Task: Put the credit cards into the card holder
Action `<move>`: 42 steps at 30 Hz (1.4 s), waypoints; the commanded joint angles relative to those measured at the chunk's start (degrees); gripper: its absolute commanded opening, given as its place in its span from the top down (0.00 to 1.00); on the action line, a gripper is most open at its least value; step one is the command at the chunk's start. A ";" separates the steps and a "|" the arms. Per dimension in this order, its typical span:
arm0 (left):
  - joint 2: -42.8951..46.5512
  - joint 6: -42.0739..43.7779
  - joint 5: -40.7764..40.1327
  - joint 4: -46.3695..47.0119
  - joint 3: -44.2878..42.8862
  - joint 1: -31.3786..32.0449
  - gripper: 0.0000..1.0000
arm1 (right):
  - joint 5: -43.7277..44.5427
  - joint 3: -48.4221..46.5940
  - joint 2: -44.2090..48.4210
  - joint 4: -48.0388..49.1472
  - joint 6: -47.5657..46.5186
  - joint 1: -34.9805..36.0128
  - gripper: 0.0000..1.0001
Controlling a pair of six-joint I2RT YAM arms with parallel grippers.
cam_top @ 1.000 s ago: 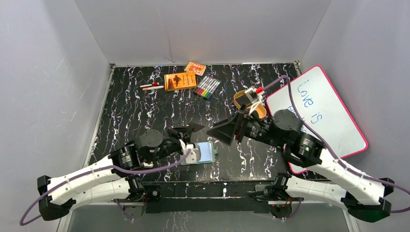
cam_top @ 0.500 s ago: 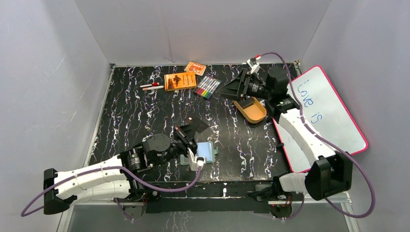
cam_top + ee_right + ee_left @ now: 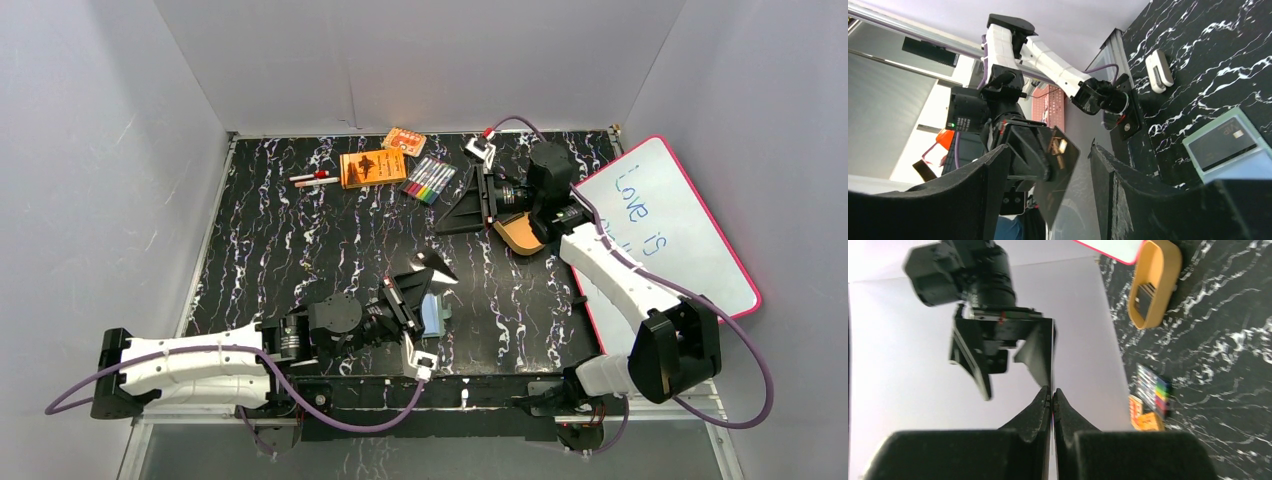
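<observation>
Left gripper [image 3: 420,279] newly over card holder [image 3: 436,316]

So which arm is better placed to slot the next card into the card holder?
Left, I'd say. Its pincer is shut on a credit card close by the open card holder. The right pincer is open and empty, far off by the tan tray.

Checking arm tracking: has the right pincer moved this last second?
Yes: right pincer swung from mid-table toward the far edge, now beside the tan oval tray.
</observation>
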State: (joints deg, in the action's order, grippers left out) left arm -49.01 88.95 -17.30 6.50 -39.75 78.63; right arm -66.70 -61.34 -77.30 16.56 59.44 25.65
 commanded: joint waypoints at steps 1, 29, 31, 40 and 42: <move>-1.47 4.65 0.87 5.60 -3.52 1.30 1.00 | -2.30 -2.10 1.84 -3.19 -1.60 1.34 0.33; -2.53 7.45 -0.02 7.13 -5.58 1.33 1.00 | -2.35 2.24 8.04 -11.50 -1.21 3.17 0.55; -2.58 7.57 -0.10 7.08 -5.84 1.28 1.00 | -2.38 2.65 8.32 -11.59 -1.18 3.18 0.55; -2.23 7.85 -0.19 6.06 -6.39 1.30 1.00 | -2.40 5.53 9.73 -5.51 3.65 3.18 0.72; -2.10 7.83 -0.19 5.68 -6.53 1.27 1.00 | -2.56 5.73 9.89 -4.62 4.32 3.18 0.76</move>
State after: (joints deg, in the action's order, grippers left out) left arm -52.27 95.98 -16.64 11.66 -43.72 79.68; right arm -67.92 -56.31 -69.19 6.72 61.39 28.64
